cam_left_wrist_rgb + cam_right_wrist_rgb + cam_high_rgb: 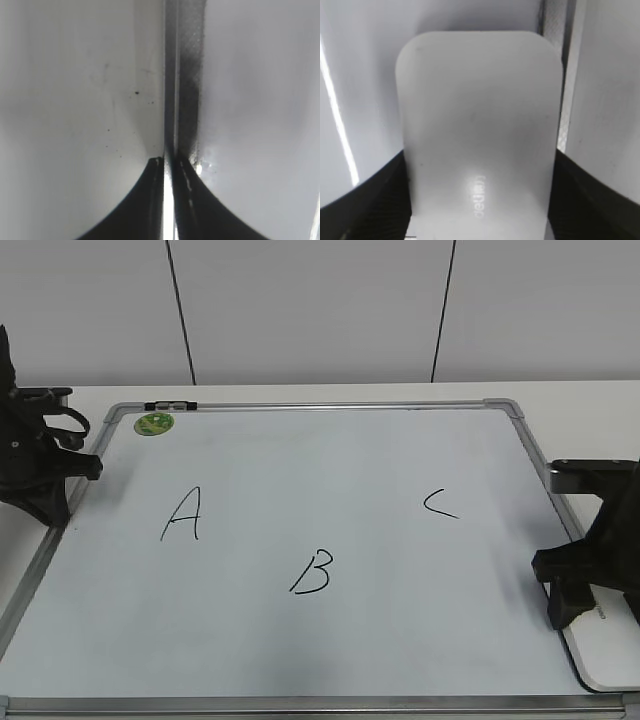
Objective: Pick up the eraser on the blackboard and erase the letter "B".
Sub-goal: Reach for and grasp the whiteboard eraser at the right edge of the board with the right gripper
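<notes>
Task is at the grab stage, nothing erased yet. The thin slanted black marker letter "B" (311, 572) sits intact low-centre on the large white dry-erase blackboard (330, 460) w/ silver metal frame, between the "A" (183, 514) and "C" (441, 503). The white rounded-rectangular plastic eraser (480, 130) lies at the board's right edge, near the front corner; right gripper (480, 210) straddles it, jaws on both sides, looks like grasping it though full clamp is hard to confirm. Left gripper (170, 165) rests over the left frame, jaws clenched on nothing. Left to do: lift, carry over to B, wipe.
</notes>
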`<control>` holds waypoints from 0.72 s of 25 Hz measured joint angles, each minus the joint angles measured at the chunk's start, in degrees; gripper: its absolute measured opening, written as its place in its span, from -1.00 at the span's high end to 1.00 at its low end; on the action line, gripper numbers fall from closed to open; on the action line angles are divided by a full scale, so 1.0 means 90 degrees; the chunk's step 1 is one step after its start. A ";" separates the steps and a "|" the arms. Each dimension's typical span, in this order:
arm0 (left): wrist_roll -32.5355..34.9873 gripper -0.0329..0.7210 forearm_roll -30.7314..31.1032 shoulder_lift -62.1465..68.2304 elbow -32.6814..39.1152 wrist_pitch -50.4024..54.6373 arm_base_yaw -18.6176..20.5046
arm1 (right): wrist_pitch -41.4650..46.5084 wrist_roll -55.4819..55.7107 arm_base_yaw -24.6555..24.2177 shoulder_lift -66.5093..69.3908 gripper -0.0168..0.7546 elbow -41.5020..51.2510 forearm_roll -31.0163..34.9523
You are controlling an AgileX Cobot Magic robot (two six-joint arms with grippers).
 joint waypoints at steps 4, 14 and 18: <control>0.0000 0.85 0.0000 0.0000 0.0000 0.0000 0.0014 | -0.0010 0.0000 0.0000 0.0000 -0.42 0.0000 0.0000; 0.0000 0.85 0.0000 0.0000 0.0000 0.0000 0.0014 | 0.0417 0.0000 0.0000 0.0033 -0.42 -0.0271 0.0149; 0.0000 0.85 0.0000 0.0000 0.0000 0.0000 0.0014 | 0.1301 -0.0185 0.0017 0.0033 -0.42 -0.1121 0.0216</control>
